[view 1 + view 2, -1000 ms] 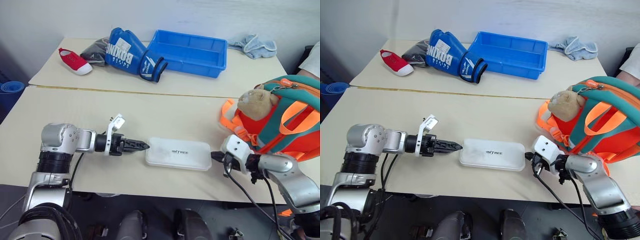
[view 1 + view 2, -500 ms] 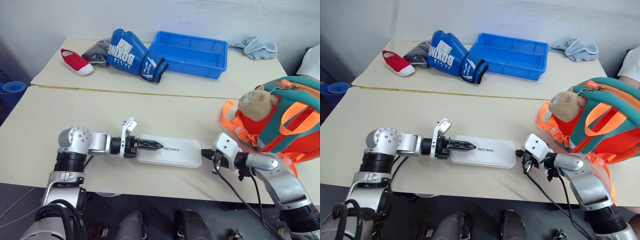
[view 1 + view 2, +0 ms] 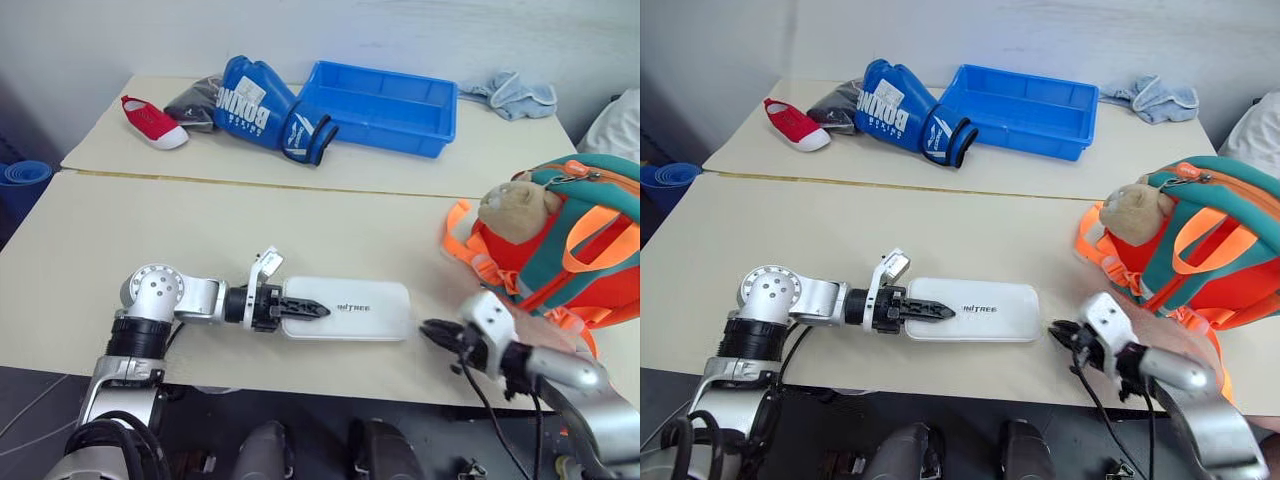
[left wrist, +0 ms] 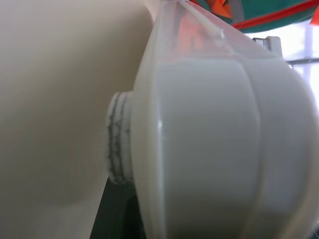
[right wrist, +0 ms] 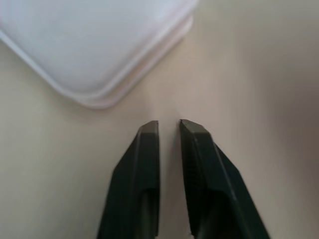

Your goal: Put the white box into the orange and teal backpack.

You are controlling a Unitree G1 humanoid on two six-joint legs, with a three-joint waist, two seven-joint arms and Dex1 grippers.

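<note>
The white box [image 3: 350, 308] lies flat near the table's front edge, dark lettering facing up. My left gripper [image 3: 306, 310] reaches in from the left and is shut on the box's left end. Its upper finger lies on the lid and the lower one is hidden beneath. The left wrist view has the box [image 4: 209, 139] pressed close. My right gripper [image 3: 432, 330] hovers just off the box's right end, open by a narrow gap [image 5: 169, 124] and holding nothing. The orange and teal backpack [image 3: 575, 245] stands upright at the right, a tan plush toy [image 3: 518, 208] on its front.
On the far table sit a blue tray [image 3: 380, 95], a blue boxing glove [image 3: 260, 105], a red shoe [image 3: 150, 122], a dark cloth [image 3: 195, 98] and a grey-blue towel [image 3: 515, 90]. A person's white sleeve [image 3: 622, 125] shows at the right edge.
My left gripper slid right onto the box's left end. My right gripper, earlier shut against the box's right end, drew back and its fingers parted a little.
</note>
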